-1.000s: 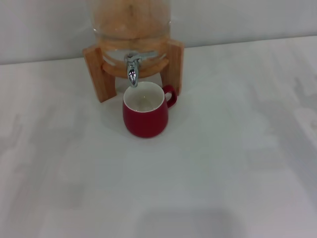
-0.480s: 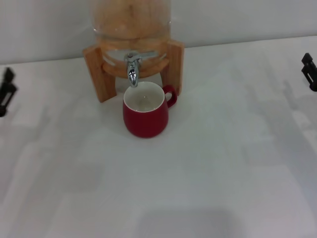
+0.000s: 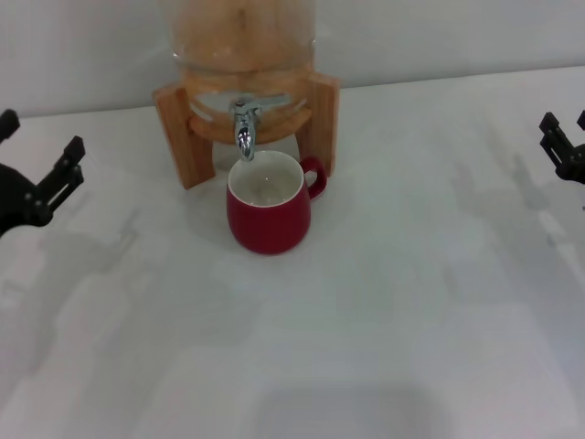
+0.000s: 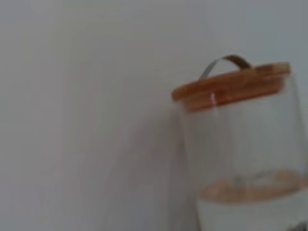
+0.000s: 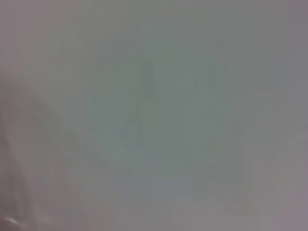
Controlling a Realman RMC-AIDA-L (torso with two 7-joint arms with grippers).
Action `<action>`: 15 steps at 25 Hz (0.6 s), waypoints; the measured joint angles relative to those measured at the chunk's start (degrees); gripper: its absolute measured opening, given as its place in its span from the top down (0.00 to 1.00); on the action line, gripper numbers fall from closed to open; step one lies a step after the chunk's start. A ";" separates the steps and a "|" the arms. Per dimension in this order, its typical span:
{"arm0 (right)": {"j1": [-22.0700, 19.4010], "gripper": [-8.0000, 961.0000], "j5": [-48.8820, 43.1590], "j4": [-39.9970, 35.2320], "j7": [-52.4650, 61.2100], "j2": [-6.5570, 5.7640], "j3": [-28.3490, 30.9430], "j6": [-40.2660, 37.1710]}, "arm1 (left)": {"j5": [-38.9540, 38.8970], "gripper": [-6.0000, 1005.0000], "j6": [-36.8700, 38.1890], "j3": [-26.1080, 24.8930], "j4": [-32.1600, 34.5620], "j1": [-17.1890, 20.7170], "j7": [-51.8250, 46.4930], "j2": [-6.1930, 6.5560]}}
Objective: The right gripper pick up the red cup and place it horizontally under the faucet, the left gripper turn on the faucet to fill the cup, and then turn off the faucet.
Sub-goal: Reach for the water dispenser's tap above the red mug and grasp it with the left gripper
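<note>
Table (image 3: 384, 347): white surface bearing everything listed. Drink dispenser (image 3: 242, 55): glass jar in a wooden frame, at the far middle; wooden lid (image 4: 231, 86) with a metal loop (seen from the left wrist). Red cup (image 3: 268, 213): upright just under the faucet (image 3: 243, 123), handle to the robot's right. Left gripper (image 3: 41, 169): at the left edge, fingers spread apart. Right gripper (image 3: 565, 146): at the right edge, partly out of view, fingers partly apart.
</note>
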 joint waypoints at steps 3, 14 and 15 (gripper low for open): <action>0.01 0.43 0.01 0.00 0.14 -0.01 -0.45 0.00 | 8.16 0.23 -0.93 -0.30 8.12 4.00 -10.43 0.13; 0.14 0.43 -0.33 -0.41 0.74 -0.01 -0.69 1.77 | 55.96 0.23 -1.04 -3.56 33.59 6.87 -57.77 0.13; 0.14 0.43 -0.37 -0.48 0.98 -0.01 -0.85 1.93 | 61.30 0.23 0.13 -3.37 35.63 6.47 -61.28 0.04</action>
